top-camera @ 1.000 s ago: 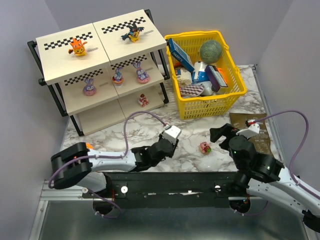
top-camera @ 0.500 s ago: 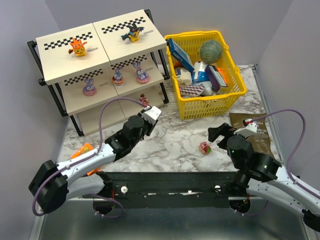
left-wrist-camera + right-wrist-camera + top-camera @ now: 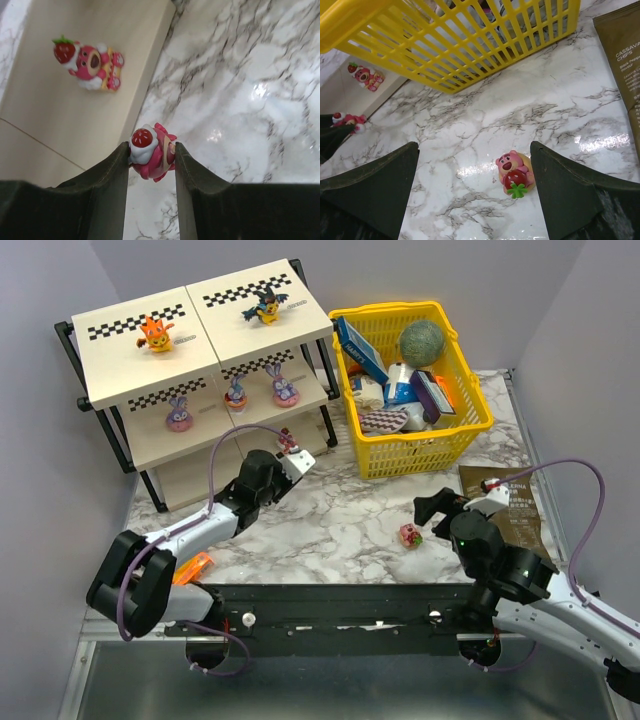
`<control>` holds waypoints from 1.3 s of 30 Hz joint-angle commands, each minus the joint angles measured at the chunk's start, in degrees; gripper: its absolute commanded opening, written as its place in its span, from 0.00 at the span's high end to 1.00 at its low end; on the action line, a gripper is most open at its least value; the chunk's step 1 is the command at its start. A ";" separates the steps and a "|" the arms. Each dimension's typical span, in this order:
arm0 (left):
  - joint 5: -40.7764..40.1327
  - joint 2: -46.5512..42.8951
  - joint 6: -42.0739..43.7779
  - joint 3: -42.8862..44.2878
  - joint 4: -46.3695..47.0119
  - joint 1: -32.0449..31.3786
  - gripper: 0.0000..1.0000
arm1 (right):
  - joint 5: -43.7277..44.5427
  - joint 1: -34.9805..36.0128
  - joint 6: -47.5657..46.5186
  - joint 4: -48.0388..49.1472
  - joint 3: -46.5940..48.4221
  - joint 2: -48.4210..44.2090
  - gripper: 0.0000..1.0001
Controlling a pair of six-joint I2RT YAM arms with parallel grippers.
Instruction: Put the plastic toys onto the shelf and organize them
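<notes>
Plastic toy (image 3: 150, 160), glossy pink, rounded, pinched in left hand (image 3: 151, 150), perhaps over beige shelf (image 3: 75, 125) edge; right hand (image 3: 474, 150) wide, empty.

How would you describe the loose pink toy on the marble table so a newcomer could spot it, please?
Start at the yellow plastic basket; on the white marble tabletop in front of it lies a small pink bear figurine with a red strawberry. Unlike one twin bear on the beige shelf and a second twin in the left jaws, it lies alone on marble.
</notes>
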 commanded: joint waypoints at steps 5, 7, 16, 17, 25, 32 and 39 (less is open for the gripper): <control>-2.14 -1.13 9.92 -4.98 6.95 4.02 1.00 | -0.05 0.03 -1.80 3.00 -0.68 1.84 0.01; -2.49 -0.96 11.33 -5.15 7.57 5.86 1.00 | -0.22 0.12 -1.80 3.09 -0.59 2.20 0.01; 1.90 1.41 13.71 -4.89 8.10 12.64 1.00 | 0.39 0.12 -2.50 4.49 -1.47 2.38 0.01; 2.68 1.68 13.62 -4.89 8.62 13.34 1.00 | 0.39 0.12 -2.85 4.59 -1.47 2.38 0.01; 8.05 3.61 13.70 -3.48 9.15 15.71 1.00 | 0.39 0.04 -3.20 5.29 -1.12 4.31 0.01; 11.30 4.23 13.53 -4.27 11.08 17.21 1.00 | 0.21 0.12 -3.11 5.99 -1.29 4.75 0.01; 14.73 3.88 12.57 -3.57 10.82 19.93 0.96 | -0.05 0.12 -3.38 6.34 -1.64 4.75 0.01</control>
